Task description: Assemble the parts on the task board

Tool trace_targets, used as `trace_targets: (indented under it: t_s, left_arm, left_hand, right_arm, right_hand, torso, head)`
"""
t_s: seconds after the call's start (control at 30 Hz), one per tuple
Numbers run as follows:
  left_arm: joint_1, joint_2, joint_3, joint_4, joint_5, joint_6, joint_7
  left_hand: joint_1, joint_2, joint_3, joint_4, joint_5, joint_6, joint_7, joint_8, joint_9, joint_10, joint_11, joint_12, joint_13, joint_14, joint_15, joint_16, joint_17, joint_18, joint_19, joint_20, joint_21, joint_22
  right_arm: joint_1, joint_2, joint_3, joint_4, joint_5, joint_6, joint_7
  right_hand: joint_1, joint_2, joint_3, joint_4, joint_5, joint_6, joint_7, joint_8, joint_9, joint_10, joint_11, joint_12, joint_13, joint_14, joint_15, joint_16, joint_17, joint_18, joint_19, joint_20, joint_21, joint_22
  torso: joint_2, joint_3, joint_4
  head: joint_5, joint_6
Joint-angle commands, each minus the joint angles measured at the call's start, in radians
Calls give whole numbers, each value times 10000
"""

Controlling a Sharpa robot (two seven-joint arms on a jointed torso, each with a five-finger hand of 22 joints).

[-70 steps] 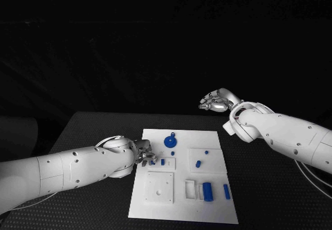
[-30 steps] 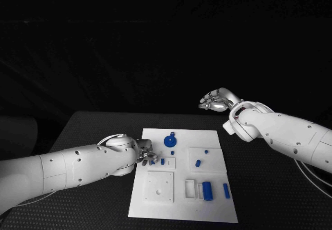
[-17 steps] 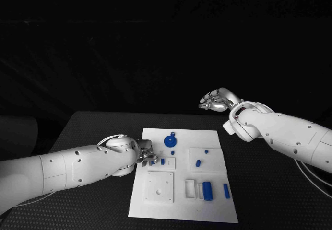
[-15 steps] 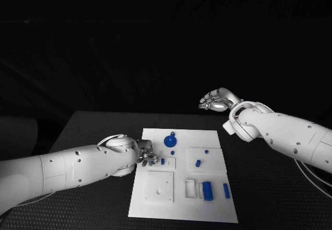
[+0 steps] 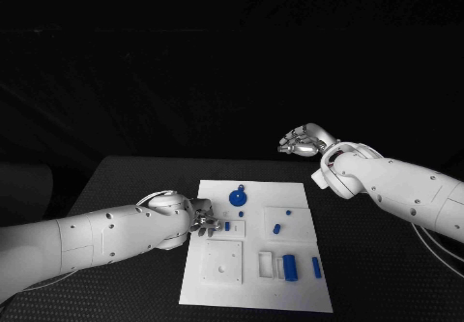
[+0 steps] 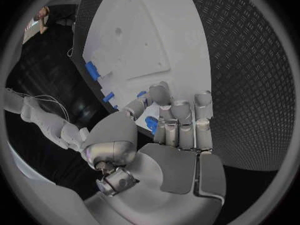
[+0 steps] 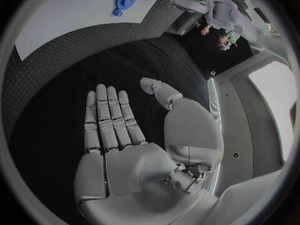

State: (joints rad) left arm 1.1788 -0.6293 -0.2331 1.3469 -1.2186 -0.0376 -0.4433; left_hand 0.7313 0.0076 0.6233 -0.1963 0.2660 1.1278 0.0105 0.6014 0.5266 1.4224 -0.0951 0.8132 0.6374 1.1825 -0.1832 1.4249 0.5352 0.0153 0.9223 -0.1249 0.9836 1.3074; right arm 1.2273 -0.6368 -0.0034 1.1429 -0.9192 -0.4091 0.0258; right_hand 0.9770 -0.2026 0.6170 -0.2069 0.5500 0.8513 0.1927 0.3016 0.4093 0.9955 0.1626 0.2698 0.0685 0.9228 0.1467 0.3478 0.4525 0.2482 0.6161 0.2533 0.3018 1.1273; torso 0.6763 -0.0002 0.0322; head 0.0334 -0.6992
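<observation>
left hand point(image 5: 201, 221) is at a small blue peg point(image 6: 150, 124) at the board's point(image 5: 290, 298) left edge, mid-frame in head view; best kept upright and lowered straight into its socket. right hand point(image 5: 302, 142) hangs empty, fingers apart, upper right, off the board. left wrist view shows a bit of blue by the thumb; right wrist view catches the blue gear point(image 7: 125, 0).

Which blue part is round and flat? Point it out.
The blue disc at the far end of the task board, a gear-like wheel with a small tab. The other blue parts are short pegs or blocks.
</observation>
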Motion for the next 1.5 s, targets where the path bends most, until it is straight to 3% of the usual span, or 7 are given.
trace_targets:
  t_s: [0.03, 0.17, 0.67, 0.77, 1.0, 1.1, 1.5]
  left_arm:
    - [-60, 28, -39, -39, 111, 354, -166]
    - [-60, 44, -38, -78, 111, 213, -155]
    - [-60, -6, -24, -167, 60, -57, -152]
    - [-60, -49, -4, -191, 54, -86, -151]
    - [-57, -124, 67, -192, 104, -285, -125]
    - [-57, -139, 128, -179, 166, -383, -89]
    - [-57, -180, 334, -203, 488, -804, 55]
  left_hand:
    - [-196, -556, -32, 331, -600, 36, -23, -61, -19, -16, 38, -28, -32, -4, 0, -69, -27, 124, 69, -1406, -32, 151]
    - [-217, -878, 5, 731, -1338, 25, -24, -64, -10, -13, 35, -35, -56, -8, -14, -63, -59, 136, 69, -1419, -53, 162]
    - [-301, -1061, 3, 1122, -1561, 7, -25, -59, 4, -15, 31, -33, -73, -5, -30, -54, -86, 142, 77, -1429, -69, 166]
    - [-342, -1373, 4, 1438, -2113, -5, -31, -51, 17, -19, 24, -28, -83, -7, -42, -47, -107, 157, 78, -1442, -83, 167]
    - [-445, -2542, 317, 2454, -2170, -97, -14, -12, 85, -23, 30, -35, -84, -35, -52, -31, -130, 194, 133, -1459, -75, 153]
    - [-484, -2783, 332, 2772, -2170, -150, 1, -12, 104, -31, 40, -47, -85, -46, -48, -32, -139, 189, 125, -1448, -73, 151]
    - [-503, -2741, -314, 2980, -2165, -273, 23, -20, 149, -69, 62, -75, -74, -110, -38, -38, -153, 218, 21, -1447, -78, 156]
  right_arm:
    - [-4, -5, 3, 17, -18, 100, 47]
    - [-4, -6, 3, 21, -18, 102, 47]
    - [-4, -20, 2, 24, -21, 91, 46]
    - [-4, -27, 2, 20, -22, 88, 46]
    - [-9, -41, 2, 26, -25, 78, 47]
    - [-11, -45, 2, 27, -25, 81, 46]
    - [-22, -50, 2, 26, -25, 90, 47]
  right_hand:
    - [91, 14, -1, 73, 40, -83, 10, 50, -17, 17, 22, -55, -2, -93, -5, -53, -16, 34, -40, -3, -32, 17]
    - [95, 11, -1, 69, 42, -84, 10, 51, -18, 17, 22, -57, -2, -94, -4, -54, -16, 34, -41, -3, -34, 19]
    - [101, 7, 0, 63, 52, -86, 11, 54, -22, 21, 25, -61, -1, -99, -2, -57, -17, 34, -45, -2, -39, 27]
    - [102, 7, 0, 63, 53, -87, 11, 54, -23, 21, 25, -61, -1, -99, -1, -57, -17, 34, -46, -2, -40, 29]
    - [104, 2, -1, 60, 56, -89, 12, 55, -25, 22, 27, -63, -1, -101, 0, -58, -17, 33, -47, -1, -43, 32]
    - [106, 0, -1, 58, 58, -91, 12, 54, -26, 22, 27, -64, -1, -102, 0, -59, -17, 33, -48, -1, -43, 33]
    - [105, -5, -2, 58, 64, -97, 15, 54, -30, 23, 31, -69, -1, -104, 3, -60, -18, 33, -49, 0, -47, 39]
  torso:
    - [2, 0, -5]
    - [1, -3, 0]
    - [2, -14, 1]
    - [3, -15, 3]
    - [1, -10, 2]
    - [0, -10, 5]
    - [1, -5, 3]
  head:
    - [-13, 2]
    - [-16, -3]
    - [-37, 20]
    - [-51, 32]
    - [-55, 43]
    - [-58, 46]
    - [-45, 52]
